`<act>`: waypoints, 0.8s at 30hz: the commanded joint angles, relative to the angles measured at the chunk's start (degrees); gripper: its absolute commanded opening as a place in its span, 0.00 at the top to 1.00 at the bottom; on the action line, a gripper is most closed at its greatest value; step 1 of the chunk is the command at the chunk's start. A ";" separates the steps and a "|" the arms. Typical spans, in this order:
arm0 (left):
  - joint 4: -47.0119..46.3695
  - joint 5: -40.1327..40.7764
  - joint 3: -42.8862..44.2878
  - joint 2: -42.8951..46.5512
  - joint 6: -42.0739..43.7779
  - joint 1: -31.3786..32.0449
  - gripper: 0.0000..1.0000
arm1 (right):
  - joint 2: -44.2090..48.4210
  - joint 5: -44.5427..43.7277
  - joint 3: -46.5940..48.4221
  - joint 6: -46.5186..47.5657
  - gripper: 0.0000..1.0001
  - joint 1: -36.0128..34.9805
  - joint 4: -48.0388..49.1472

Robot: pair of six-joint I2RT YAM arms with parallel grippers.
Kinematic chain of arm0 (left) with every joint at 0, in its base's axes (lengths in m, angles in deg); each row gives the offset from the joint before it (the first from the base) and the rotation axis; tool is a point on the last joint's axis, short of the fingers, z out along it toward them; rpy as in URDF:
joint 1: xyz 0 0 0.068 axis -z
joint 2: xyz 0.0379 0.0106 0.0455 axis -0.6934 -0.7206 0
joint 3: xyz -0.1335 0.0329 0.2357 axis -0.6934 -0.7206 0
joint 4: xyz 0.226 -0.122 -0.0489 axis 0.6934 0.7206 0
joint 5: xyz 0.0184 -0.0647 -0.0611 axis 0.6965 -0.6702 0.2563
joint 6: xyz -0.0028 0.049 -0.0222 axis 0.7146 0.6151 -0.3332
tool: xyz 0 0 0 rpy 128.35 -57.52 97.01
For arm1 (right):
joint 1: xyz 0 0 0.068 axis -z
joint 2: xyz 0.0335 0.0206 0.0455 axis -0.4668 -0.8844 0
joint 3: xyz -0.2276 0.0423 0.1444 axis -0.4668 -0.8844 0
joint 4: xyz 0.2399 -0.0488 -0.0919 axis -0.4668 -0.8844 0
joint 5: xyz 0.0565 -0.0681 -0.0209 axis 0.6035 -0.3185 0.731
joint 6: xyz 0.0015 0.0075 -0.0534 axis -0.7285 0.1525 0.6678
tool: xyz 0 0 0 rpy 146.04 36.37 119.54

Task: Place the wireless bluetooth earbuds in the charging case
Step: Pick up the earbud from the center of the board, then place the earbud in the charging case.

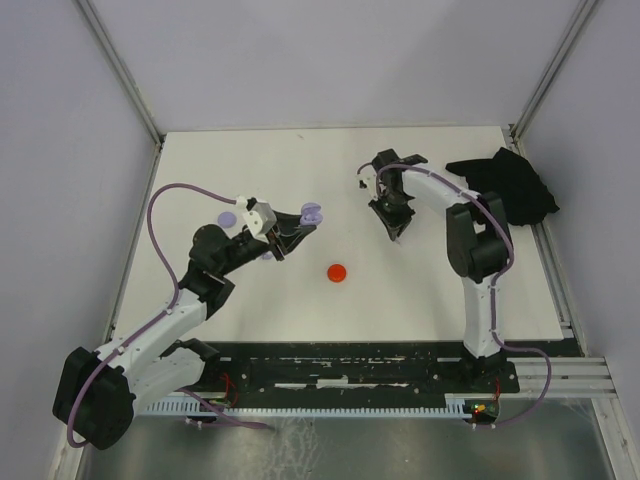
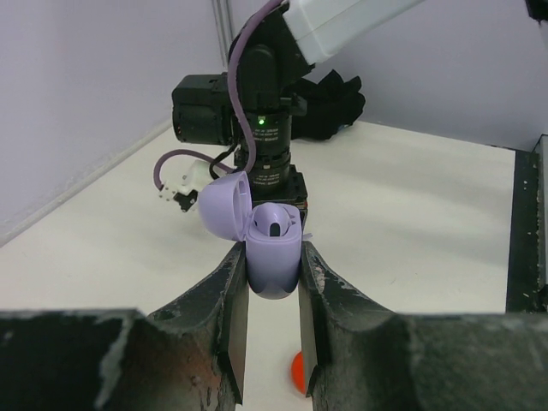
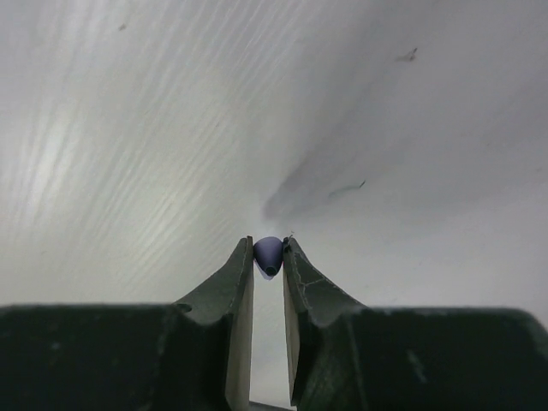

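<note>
A lilac charging case [image 2: 272, 267] with its lid [image 2: 224, 208] flipped open is held above the table, and my left gripper [image 2: 272, 250] is shut on its body. From above, the case [image 1: 312, 212] sits at the tip of the left gripper [image 1: 303, 220], left of centre. My right gripper [image 3: 269, 248] is shut on a small lilac earbud [image 3: 268, 254], pinched at its fingertips just over the white table. In the top view the right gripper [image 1: 396, 230] points down, right of the case; the earbud is too small to see there.
A red round disc [image 1: 337, 272] lies in the middle of the table and shows between the left fingers [image 2: 297, 370]. A lilac disc [image 1: 227, 217] lies by the left arm. A black cloth [image 1: 505, 185] is heaped at the back right. Walls enclose the table.
</note>
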 commanded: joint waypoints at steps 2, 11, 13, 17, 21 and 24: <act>-7.28 -1.65 0.05 1.02 -1.71 0.13 0.97 | 15.94 7.10 -4.07 -8.01 0.82 -2.37 5.52; -14.29 -2.19 -1.27 1.07 -4.99 0.12 0.97 | 36.81 13.00 -12.73 -20.06 0.82 -7.44 19.92; -15.81 -1.94 -1.41 0.90 -5.98 0.16 0.97 | 41.78 13.83 -15.38 -23.07 0.82 -8.67 24.85; -18.19 -1.96 -1.05 0.24 -7.68 0.13 0.97 | 49.49 15.34 -20.55 -27.80 0.83 -10.81 33.69; -20.27 -2.17 -0.56 -0.79 -9.86 0.14 0.97 | 55.89 16.98 -25.03 -32.04 0.83 -12.02 42.65; -22.35 -2.61 -0.25 -1.50 -11.99 0.16 0.97 | 59.90 18.23 -29.01 -35.49 0.83 -12.90 50.86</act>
